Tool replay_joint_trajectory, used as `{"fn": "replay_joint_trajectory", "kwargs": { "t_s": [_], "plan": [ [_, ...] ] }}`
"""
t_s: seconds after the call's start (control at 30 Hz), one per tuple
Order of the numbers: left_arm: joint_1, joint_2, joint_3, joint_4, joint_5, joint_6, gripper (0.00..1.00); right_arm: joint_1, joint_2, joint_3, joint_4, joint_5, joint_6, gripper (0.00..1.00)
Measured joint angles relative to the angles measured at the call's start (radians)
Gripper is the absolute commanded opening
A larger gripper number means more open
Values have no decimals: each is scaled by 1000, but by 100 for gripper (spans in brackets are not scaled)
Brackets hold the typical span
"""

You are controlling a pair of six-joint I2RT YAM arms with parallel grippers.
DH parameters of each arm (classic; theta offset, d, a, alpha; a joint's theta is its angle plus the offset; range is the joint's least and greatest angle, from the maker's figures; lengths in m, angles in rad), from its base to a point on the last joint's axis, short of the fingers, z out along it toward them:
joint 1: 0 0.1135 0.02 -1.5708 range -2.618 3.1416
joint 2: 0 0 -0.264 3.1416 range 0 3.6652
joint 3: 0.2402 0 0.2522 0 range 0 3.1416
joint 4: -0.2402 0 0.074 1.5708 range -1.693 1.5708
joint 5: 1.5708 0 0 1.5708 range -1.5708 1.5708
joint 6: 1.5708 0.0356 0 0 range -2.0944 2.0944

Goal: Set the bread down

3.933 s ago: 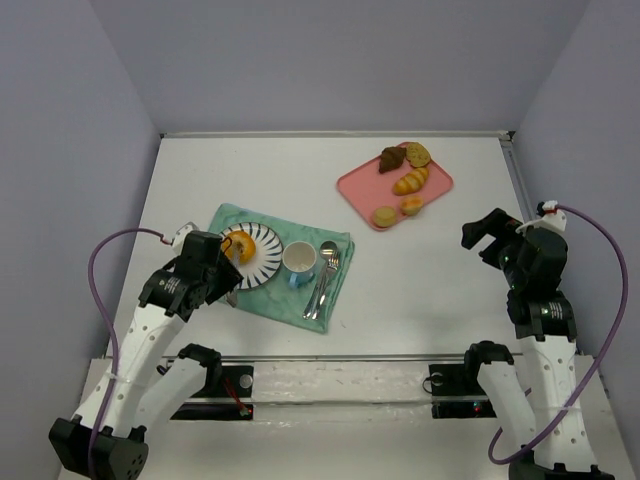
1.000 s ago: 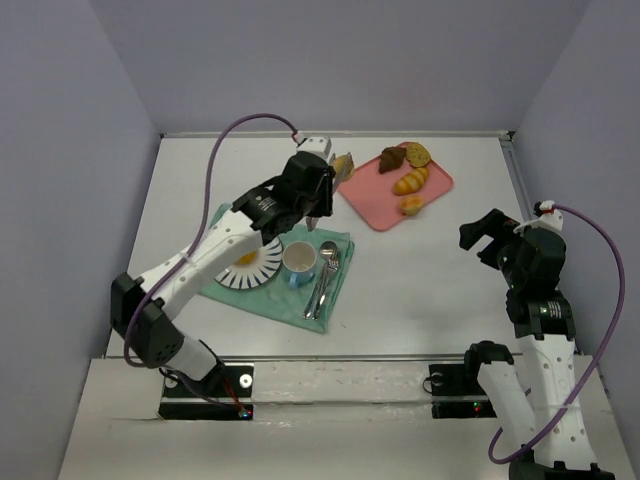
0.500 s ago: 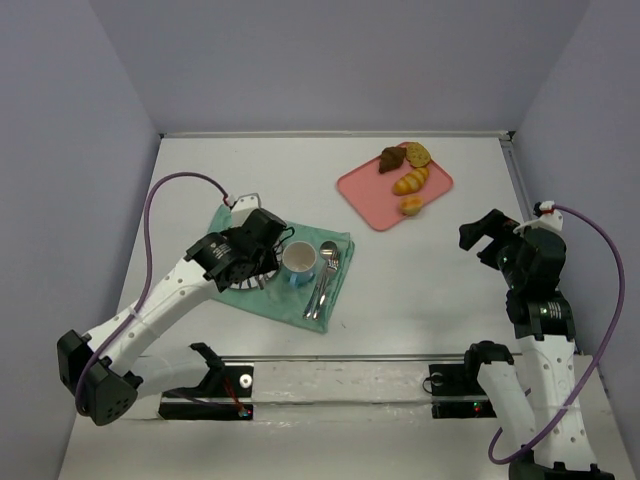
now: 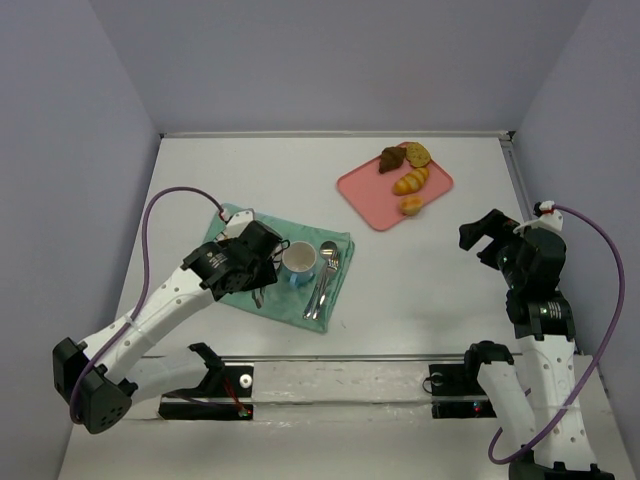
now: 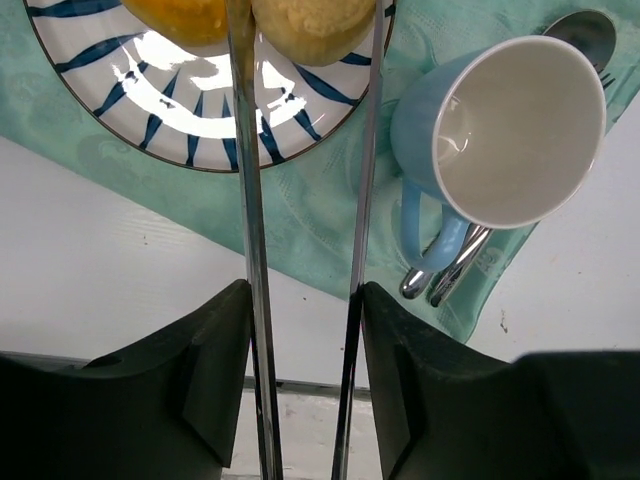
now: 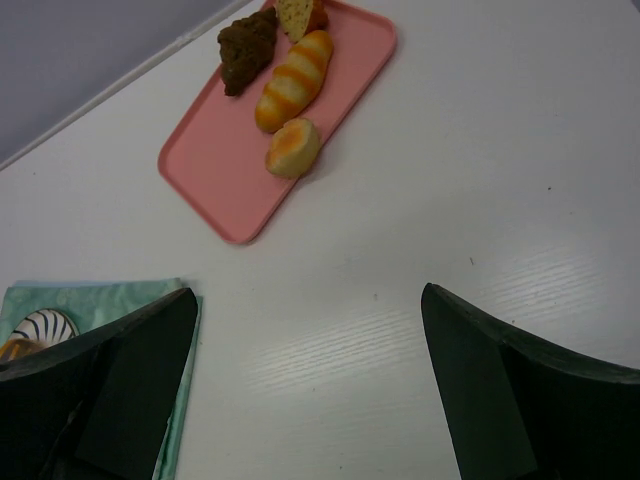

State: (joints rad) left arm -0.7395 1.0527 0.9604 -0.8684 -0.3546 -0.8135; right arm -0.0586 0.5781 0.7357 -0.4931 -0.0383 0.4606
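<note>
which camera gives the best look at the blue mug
Left wrist: the blue mug is close and large, its empty inside and handle clear. Top external shows it small on the green cloth. Right wrist misses it.

top external: high behind bases, whole table (image 4: 420, 270) | left wrist: close above plate (image 5: 200, 110) | right wrist: farther, tray (image 6: 225, 195) | overhead shares both

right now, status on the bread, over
Left gripper over plate, fingers either side of roll, grip unclear. Right gripper open, empty. Roll on plate beside orange bun. Cup close by, not blocking.
</note>
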Motion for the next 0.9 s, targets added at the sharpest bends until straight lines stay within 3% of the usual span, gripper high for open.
{"fn": "replay_joint_trajectory", "kwargs": {
  "t_s": [0.33, 0.6, 0.9],
  "plan": [
    [0, -7, 23, -42, -23, -4, 60, 0, 0, 0, 0, 0, 0, 99],
    [0, -32, 124, -37, -64, 13, 59, 0, 0, 0, 0, 1, 0, 100],
    [0, -1, 225, 211, -81, 176, 57, 0, 0, 0, 0, 1, 0, 99]
  ]
}}
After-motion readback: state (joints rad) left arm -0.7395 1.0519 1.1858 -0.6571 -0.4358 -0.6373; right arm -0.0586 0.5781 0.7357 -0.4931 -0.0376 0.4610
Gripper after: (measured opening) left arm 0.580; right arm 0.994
